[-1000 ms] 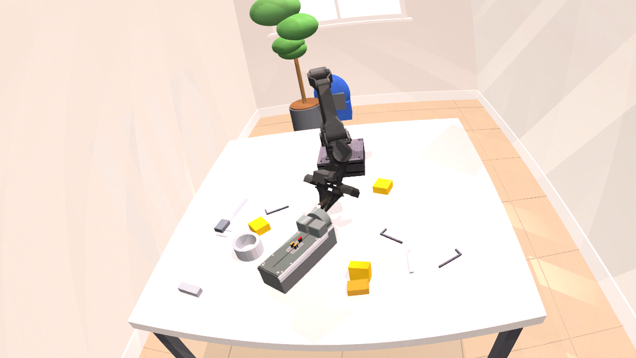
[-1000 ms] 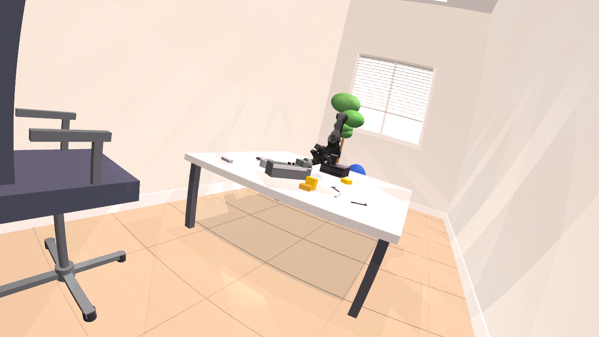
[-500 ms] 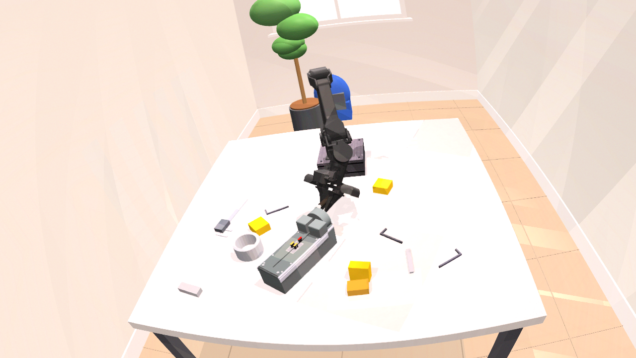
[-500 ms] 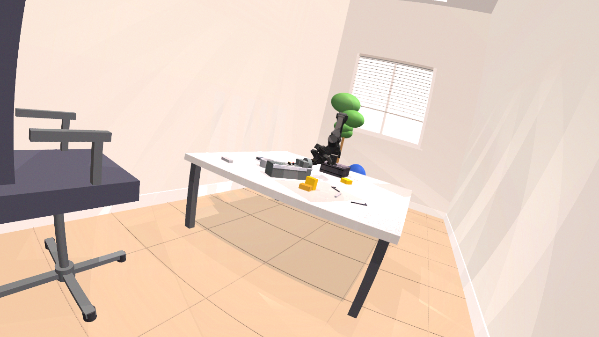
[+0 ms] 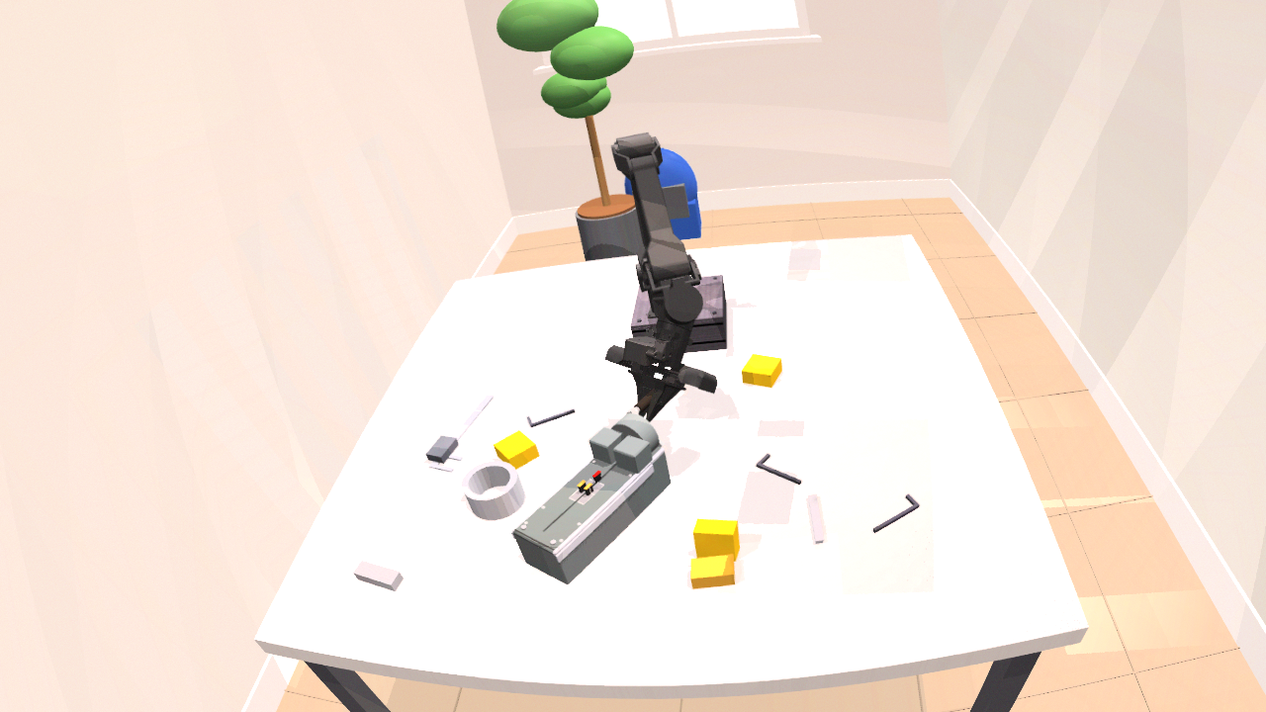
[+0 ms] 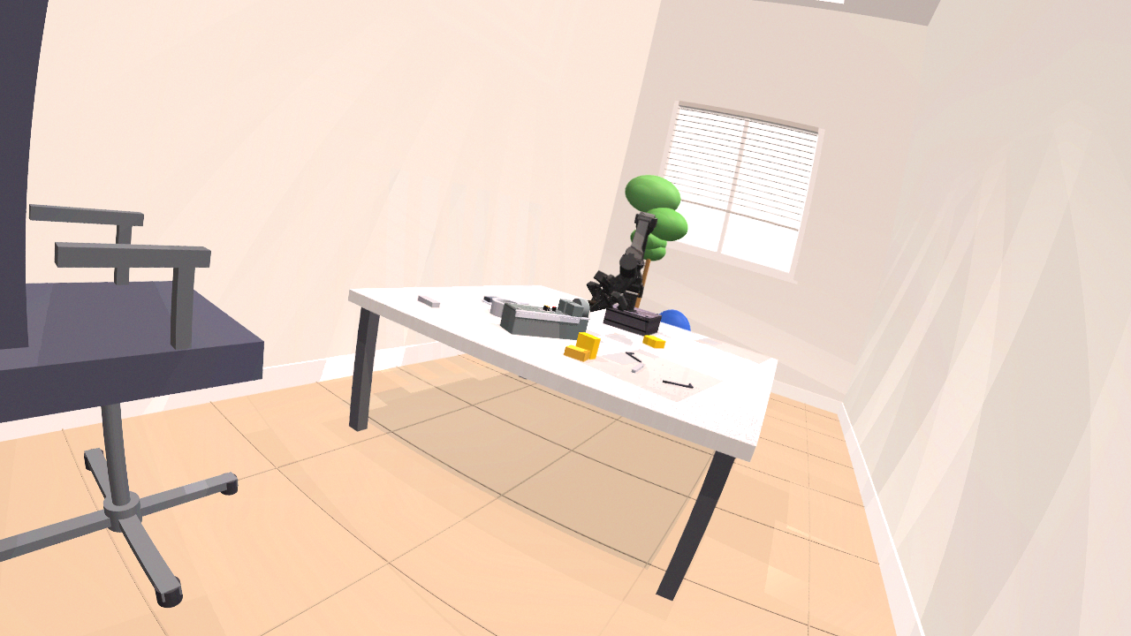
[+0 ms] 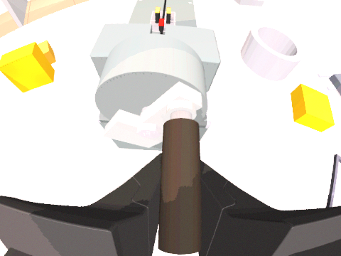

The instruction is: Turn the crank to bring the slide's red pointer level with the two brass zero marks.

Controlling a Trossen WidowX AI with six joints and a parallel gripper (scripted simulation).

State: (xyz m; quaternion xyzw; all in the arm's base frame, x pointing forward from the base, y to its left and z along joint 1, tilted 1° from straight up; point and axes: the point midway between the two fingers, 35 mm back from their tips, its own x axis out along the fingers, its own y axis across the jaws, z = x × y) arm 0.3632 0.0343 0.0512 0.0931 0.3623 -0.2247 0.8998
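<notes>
The grey machine [image 5: 588, 517] [image 6: 542, 322] [image 7: 153, 85] stands on the table, its round housing toward the arm. My gripper [image 7: 176, 161] [image 5: 649, 408] is shut on the brown crank handle [image 7: 180, 160], which sits upper right of the crank's hub in the wrist view. The pale crank arm [image 7: 160, 107] joins it to the housing. The red pointer [image 7: 161, 23] [image 5: 596, 475] stands on the crank side of the two brass zero marks, not level with them. The left brass mark [image 7: 158, 11] and right brass mark [image 7: 168, 11] stand either side of the slot.
A pale ring [image 5: 494, 491] [image 7: 271, 53] and a yellow block [image 5: 515, 449] [image 7: 312, 108] lie on one side of the machine. Two more yellow blocks touch on the other side, one upright [image 5: 715, 538] and one flat [image 5: 712, 572]. Another yellow block [image 5: 761, 370] lies near the arm's base.
</notes>
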